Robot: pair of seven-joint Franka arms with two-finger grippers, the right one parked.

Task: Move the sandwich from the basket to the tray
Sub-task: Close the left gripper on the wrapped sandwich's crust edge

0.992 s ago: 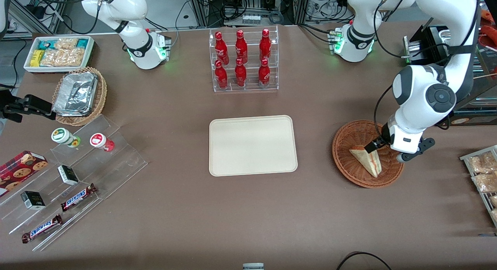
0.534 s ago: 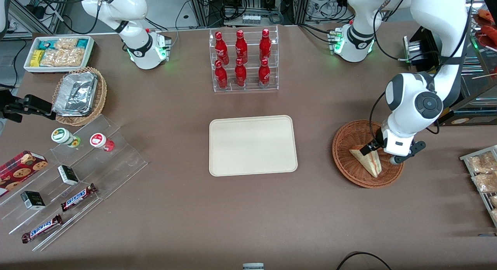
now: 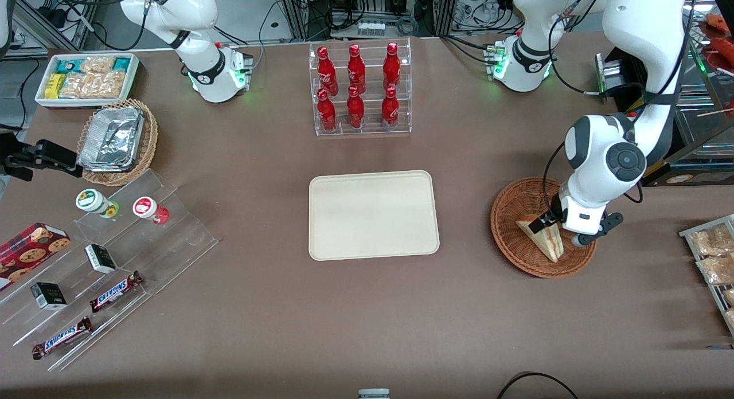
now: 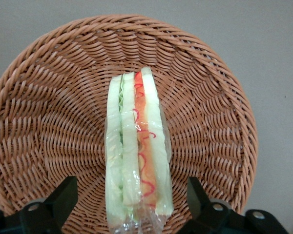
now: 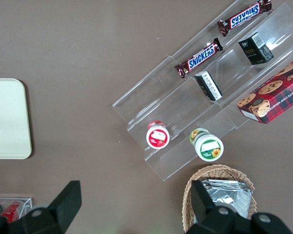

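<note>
One sandwich [image 3: 543, 237] lies in one reddish-brown basket [image 3: 510, 238], with the one working hand [image 3: 559, 227] over it. There is one cream tray [image 3: 373, 214]. Six red bottles [image 3: 355, 89] stand in one clear rack. Two Snickers bars [image 3: 114, 290], two small dark boxes [image 3: 100, 258], two round tubs [image 3: 96, 203] and one cookie box [image 3: 31, 247] sit on the clear stepped stand. One tan basket [image 3: 148, 141] holds foil containers, perhaps several stacked.
</note>
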